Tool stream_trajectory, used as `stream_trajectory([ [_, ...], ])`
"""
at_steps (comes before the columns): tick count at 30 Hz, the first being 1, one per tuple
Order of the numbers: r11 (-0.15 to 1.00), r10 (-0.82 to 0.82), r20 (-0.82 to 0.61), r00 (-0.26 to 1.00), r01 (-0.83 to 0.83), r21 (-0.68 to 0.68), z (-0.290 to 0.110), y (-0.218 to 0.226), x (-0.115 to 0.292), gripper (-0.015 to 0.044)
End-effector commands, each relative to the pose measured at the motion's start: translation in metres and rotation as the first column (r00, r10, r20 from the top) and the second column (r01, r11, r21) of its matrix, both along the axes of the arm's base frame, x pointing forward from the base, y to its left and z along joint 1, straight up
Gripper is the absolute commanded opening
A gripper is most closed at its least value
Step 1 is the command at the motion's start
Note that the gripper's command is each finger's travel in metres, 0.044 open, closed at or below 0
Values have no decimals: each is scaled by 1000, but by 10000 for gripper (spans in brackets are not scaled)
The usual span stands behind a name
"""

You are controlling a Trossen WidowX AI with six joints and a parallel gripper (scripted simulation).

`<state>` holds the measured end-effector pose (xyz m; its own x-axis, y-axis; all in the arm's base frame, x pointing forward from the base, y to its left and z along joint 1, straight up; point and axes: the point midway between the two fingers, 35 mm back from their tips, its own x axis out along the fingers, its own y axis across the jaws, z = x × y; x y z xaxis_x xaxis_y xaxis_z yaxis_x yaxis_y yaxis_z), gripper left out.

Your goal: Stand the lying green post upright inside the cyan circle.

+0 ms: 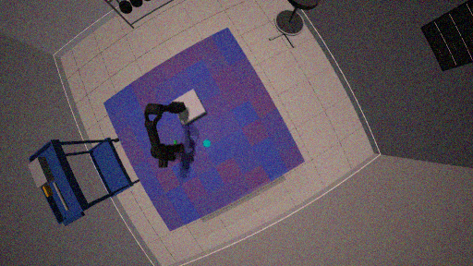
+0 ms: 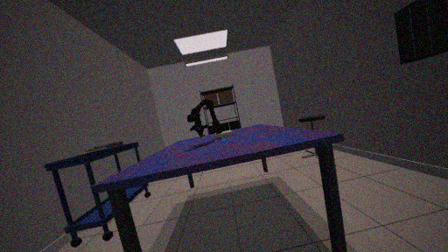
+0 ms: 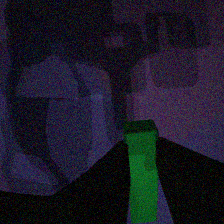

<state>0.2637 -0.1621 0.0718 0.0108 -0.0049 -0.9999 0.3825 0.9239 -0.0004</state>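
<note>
The blue-and-purple checkered worktop (image 1: 259, 115) carried everything. On it, the black robot arm (image 1: 152, 129) stood on a pale square base plate (image 1: 198, 102). The claw (image 1: 184, 150) sat clamped on the green rectangular post (image 3: 142, 170), near the small cyan circle (image 1: 207, 143). A blue wheeled cart (image 1: 55, 185) stood off the worktop's edge.
</note>
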Motion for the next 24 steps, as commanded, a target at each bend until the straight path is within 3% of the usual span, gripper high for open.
stream_trajectory([
  [1, 1000, -4, 12, 1000, 4, -7, 18, 0, 0, 23],
  [17, 1000, -2, 12, 1000, 2, -9, 54, 3, -5, 23],
  [24, 994, 105, 12, 994, -105, -10, 56, 18, 7, 23],
])
